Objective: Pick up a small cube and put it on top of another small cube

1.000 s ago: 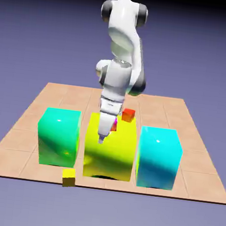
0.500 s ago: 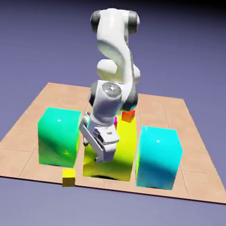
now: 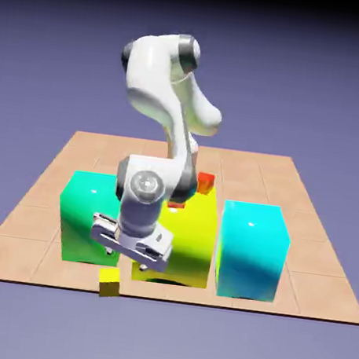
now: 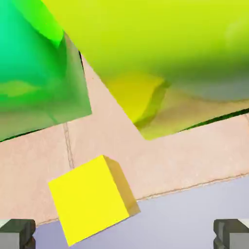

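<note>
Since a second ago, the pincer (image 3: 129,244) has been swung down from above the yellow block (image 3: 181,242) toward the cube (image 3: 109,282) at the table's (image 3: 303,229) near edge; its jaws stand apart, empty; grasping is judged next.

Three big blocks in a row near the front edge of the tan tiled counter (image 3: 49,171). Yellow-green block (image 3: 192,244) in the middle as landmark, partly hidden. Green block (image 3: 88,211) just beside it toward the exterior view's left, a narrow gap between. Cyan block (image 3: 251,251) just beside it toward the exterior view's right, also apart. Small red cube (image 3: 205,183) on top of the yellow-green block, near its back edge. Plain blue-violet backdrop (image 3: 320,89) beyond.
</note>
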{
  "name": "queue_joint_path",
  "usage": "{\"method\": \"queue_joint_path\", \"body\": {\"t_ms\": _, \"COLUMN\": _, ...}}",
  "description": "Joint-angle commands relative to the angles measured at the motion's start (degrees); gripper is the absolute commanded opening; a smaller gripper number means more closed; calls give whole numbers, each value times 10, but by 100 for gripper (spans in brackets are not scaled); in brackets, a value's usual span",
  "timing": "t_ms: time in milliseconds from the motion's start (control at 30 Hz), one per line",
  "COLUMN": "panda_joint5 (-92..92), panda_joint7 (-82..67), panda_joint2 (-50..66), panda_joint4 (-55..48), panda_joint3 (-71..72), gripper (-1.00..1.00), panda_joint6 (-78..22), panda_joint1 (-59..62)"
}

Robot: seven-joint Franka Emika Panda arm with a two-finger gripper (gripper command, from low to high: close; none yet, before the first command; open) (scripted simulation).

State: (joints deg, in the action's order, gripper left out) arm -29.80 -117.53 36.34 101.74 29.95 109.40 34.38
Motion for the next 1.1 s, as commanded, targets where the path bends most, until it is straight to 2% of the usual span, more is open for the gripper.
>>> {"method": "queue_joint_path", "body": {"t_ms": 0, "panda_joint5": -5, "panda_joint7": -25, "panda_joint2": 11, "panda_joint4": -9, "panda_joint3": 5, "gripper": 0, "panda_joint6": -10, "panda_joint1": 5}}
{"method": "queue_joint_path", "body": {"t_ms": 267, "panda_joint5": -40, "panda_joint7": -215, "panda_joint2": 93, "panda_joint4": -80, "panda_joint3": 40, "gripper": 0, "panda_joint6": -87, "panda_joint1": 47}}
{"method": "queue_joint_path", "body": {"t_ms": 400, "panda_joint5": -72, "panda_joint7": -195, "panda_joint2": 130, "panda_joint4": -37, "panda_joint3": 16, "gripper": 0, "panda_joint6": -14, "panda_joint1": 54}}
{"method": "queue_joint_path", "body": {"t_ms": 433, "panda_joint5": -72, "panda_joint7": -195, "panda_joint2": 130, "panda_joint4": -37, "panda_joint3": 16, "gripper": -100, "panda_joint6": -14, "panda_joint1": 54}}
{"method": "queue_joint_path", "body": {"t_ms": 567, "panda_joint5": -40, "panda_joint7": -214, "panda_joint2": 93, "panda_joint4": -79, "panda_joint3": 40, "gripper": -100, "panda_joint6": -86, "panda_joint1": 46}}
{"method": "queue_joint_path", "body": {"t_ms": 767, "panda_joint5": -3, "panda_joint7": -68, "panda_joint2": 27, "panda_joint4": -22, "panda_joint3": -1, "gripper": -100, "panda_joint6": -47, "panda_joint1": -52}}
{"method": "queue_joint_path", "body": {"t_ms": 1067, "panda_joint5": 123, "panda_joint7": 157, "panda_joint2": -149, "panda_joint4": 60, "panda_joint3": -123, "gripper": -100, "panda_joint6": -44, "panda_joint1": -172}}
